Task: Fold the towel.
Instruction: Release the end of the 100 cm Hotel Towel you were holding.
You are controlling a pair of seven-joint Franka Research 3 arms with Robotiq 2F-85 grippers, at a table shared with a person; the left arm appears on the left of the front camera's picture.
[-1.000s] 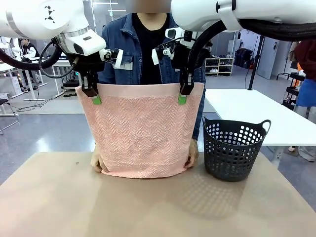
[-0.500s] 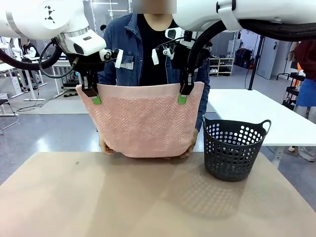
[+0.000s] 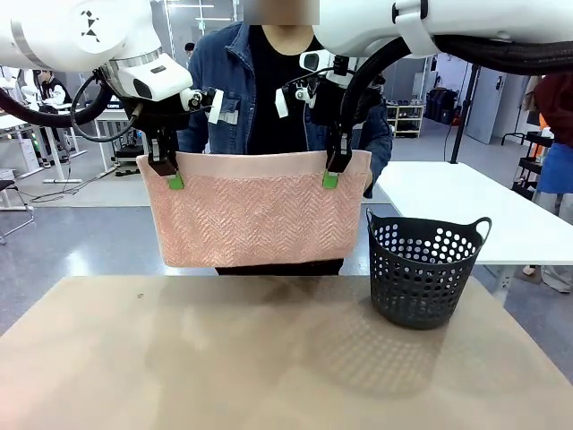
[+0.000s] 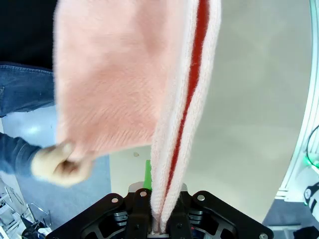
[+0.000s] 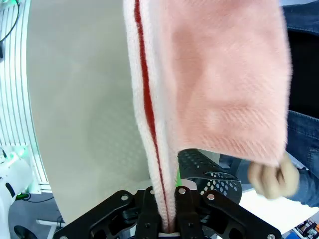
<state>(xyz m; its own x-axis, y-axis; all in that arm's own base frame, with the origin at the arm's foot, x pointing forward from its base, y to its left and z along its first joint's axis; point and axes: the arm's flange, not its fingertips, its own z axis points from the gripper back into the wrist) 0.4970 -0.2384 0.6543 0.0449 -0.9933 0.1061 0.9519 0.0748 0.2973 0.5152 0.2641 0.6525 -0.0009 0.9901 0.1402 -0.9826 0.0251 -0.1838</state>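
Front view: towel (image 3: 255,219) hangs, long axis horizontal; seemingly doubled.

Place: robotics lab, open hall.
Rig: white robot arms (image 3: 72,31) over tan table (image 3: 269,358).
Around: white worktables (image 3: 448,197), shelves (image 3: 397,121), bare grey floor (image 3: 81,237).

Dark perforated basket (image 3: 423,273) stands upright on tan table (image 3: 179,358)

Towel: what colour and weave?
The towel is salmon pink with a herringbone weave, clearest in the front view.
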